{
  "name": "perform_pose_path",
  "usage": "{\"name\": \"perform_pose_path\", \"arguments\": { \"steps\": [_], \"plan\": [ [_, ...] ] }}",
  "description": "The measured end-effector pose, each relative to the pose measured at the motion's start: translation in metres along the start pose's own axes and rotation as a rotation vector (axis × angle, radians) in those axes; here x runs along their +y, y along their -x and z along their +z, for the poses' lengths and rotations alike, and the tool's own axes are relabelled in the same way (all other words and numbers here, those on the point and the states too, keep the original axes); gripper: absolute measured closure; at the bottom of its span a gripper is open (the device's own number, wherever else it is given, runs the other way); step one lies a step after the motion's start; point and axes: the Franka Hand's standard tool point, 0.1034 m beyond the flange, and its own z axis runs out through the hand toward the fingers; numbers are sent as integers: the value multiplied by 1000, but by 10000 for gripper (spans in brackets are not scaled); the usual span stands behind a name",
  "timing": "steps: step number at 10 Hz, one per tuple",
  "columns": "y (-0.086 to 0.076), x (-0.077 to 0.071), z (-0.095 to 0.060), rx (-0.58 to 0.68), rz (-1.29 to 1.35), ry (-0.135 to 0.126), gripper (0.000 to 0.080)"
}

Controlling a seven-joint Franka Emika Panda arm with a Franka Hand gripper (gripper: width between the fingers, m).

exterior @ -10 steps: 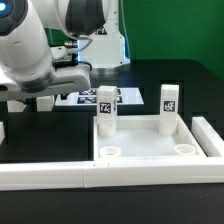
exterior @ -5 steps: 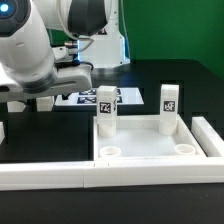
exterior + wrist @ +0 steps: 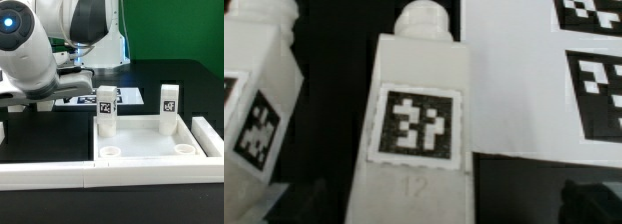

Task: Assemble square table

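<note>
On the black tabletop, the square table top lies flat with its raised rim up, in the middle of the exterior view. Two legs are upright at its far corners, one toward the exterior view's left and one toward the exterior view's right, each with its black-and-white tag facing the camera. The two near corner sockets are empty. The long white border rail runs along the near side of the table top and turns up past its edge on the exterior view's right.

The white arm is over the far part of the tabletop on the exterior view's left. Its end effector hangs low there with its jaws spread wide and nothing held between them. The marker board lies flat just behind it.

The wrist view looks down at a slant on a loose leg lying on its side, tag up, its rounded peg end pointing away. A second loose leg lies beside it at a slight angle, with a dark gap between them. The marker board's printed tags show on the first leg's other side; whether that leg touches the board cannot be told.
</note>
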Motion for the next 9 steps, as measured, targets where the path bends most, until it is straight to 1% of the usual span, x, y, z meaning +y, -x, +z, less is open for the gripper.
{"name": "perform_pose_path", "arguments": {
  "steps": [1, 3, 9],
  "plan": [
    [0, 0, 0, 0, -3, 1, 162],
    [-1, -2, 0, 0, -10, 3, 513],
    [-1, -4, -1, -1, -16, 7, 510]
  ]
}}
